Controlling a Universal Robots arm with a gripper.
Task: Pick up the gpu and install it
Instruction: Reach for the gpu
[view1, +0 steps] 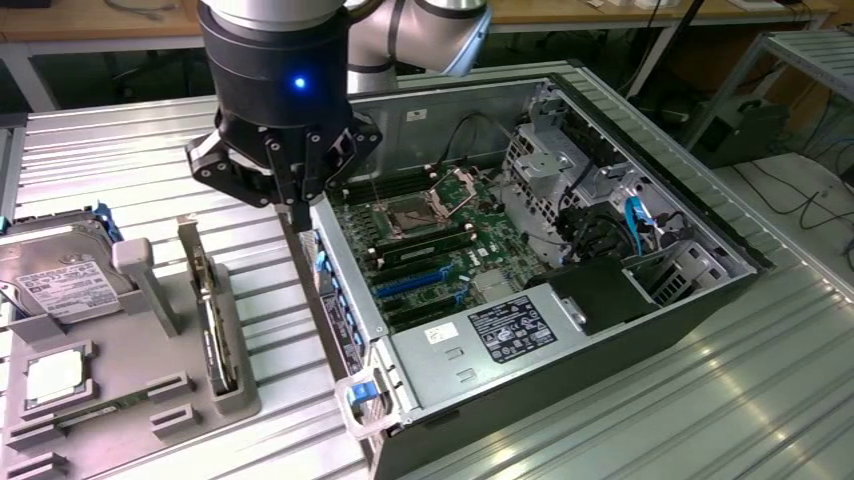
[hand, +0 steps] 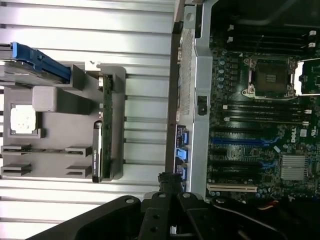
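One gripper (view1: 300, 212) of yours, pinched together, hangs over the computer case (view1: 561, 400) edge — gpu (view1: 214, 320) stands upright in its grey holder (view1: 127, 400).

The table (view1: 107, 140) is formed of ribbed sheet metal, silvery and softly shiny. The holder (view1: 134, 340) is moulded in matt grey plastic. The gpu (view1: 214, 320) is seen as a dark board with little shine. The drive (view1: 60, 280) is cased in silvery metal and topped with a white paper label. The case (view1: 441, 100) is lined with bare dull metal. The motherboard (view1: 461, 255) is finished in matt green. The gripper (view1: 303, 222) is coated in smooth black.
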